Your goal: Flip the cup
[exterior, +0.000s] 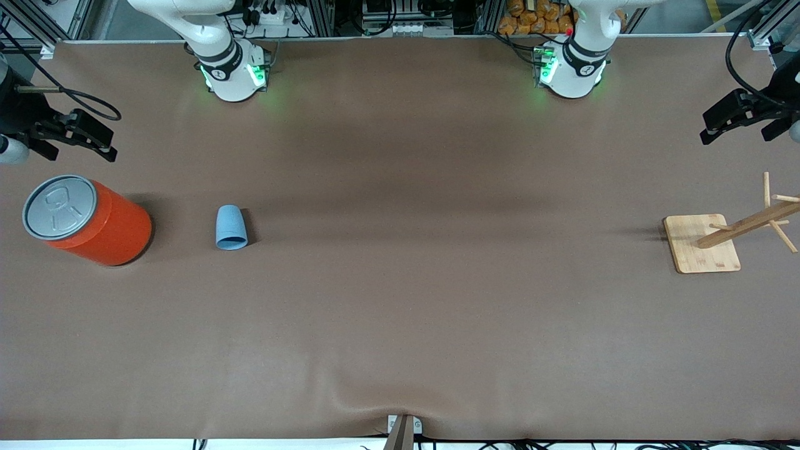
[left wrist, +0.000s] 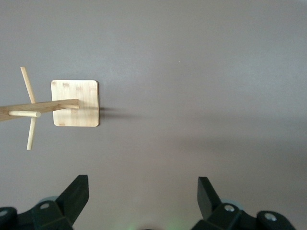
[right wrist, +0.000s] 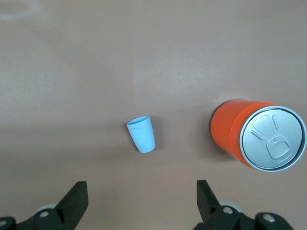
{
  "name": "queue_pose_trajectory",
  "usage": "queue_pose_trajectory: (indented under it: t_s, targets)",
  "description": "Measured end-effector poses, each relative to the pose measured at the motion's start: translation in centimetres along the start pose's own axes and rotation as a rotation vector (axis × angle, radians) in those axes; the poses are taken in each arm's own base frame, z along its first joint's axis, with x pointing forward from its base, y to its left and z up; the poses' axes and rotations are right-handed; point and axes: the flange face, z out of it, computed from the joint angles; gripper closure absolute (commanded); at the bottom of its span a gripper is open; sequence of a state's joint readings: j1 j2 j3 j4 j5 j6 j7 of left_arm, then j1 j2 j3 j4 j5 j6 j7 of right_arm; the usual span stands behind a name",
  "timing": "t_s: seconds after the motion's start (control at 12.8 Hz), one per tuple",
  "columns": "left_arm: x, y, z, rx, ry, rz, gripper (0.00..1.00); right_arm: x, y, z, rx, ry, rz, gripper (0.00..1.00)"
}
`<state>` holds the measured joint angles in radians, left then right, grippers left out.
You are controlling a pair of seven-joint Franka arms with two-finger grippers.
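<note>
I have the light-blue cup point(exterior: 231, 228) lying on its side on the brown worktop point(exterior: 400, 300), mouth turned toward the front camera, toward the right arm's end and just beside the big orange can point(exterior: 87, 220) with the grey lid, a clear gap between the two. Nothing is touching the cup yet, so I judge the flip has not begun

My right gripper point(exterior: 69, 134) hangs high over the worktop's edge at its own end, above the can's side of the scene; in the right wrist view its fingers point(right wrist: 76, 199) are spread wide with nothing between them. My left gripper point(exterior: 737, 115) waits up over the other end above the wooden peg rack point(exterior: 719, 234), fingers point(left wrist: 76, 194) likewise released and empty

What worries me:
- The cup is round and tapered and looks light, so a first touch off its centre could make it roll in an arc, possibly toward the can
- The tapered wall could let it squirt out of a pinch that closes too fast
- Coming down from the can's side, my arm could clip the tall can and knock it into the cup
- If I grip near the rim, I think the thin plastic may flex and slip mid-turn, and it drops back on its side
</note>
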<state>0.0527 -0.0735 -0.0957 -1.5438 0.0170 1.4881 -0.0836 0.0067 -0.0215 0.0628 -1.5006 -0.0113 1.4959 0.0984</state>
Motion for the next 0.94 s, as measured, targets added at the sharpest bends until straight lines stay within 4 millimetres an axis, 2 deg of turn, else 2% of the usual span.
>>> queue_pose_trajectory:
  t_s: [0.31, 0.47, 0.78, 0.94]
  targets:
    - [0.6, 0.3, 1.0, 0.000, -0.018, 0.006, 0.00, 0.1, -0.1, 0.5, 0.007, -0.015, -0.001, 0.00]
    - [0.8, 0.3, 1.5, 0.000, -0.031, 0.007, 0.00, 0.6, -0.5, 1.5, 0.006, -0.036, -0.008, 0.00]
    - [0.6, 0.3, 1.7, 0.002, -0.051, 0.009, 0.00, 2.9, -1.9, 6.3, 0.003, -0.122, -0.032, 0.00]
    - [0.6, 0.3, 1.7, 0.002, -0.052, 0.009, 0.00, 4.5, -2.3, 10.7, 0.002, -0.197, -0.036, 0.00]
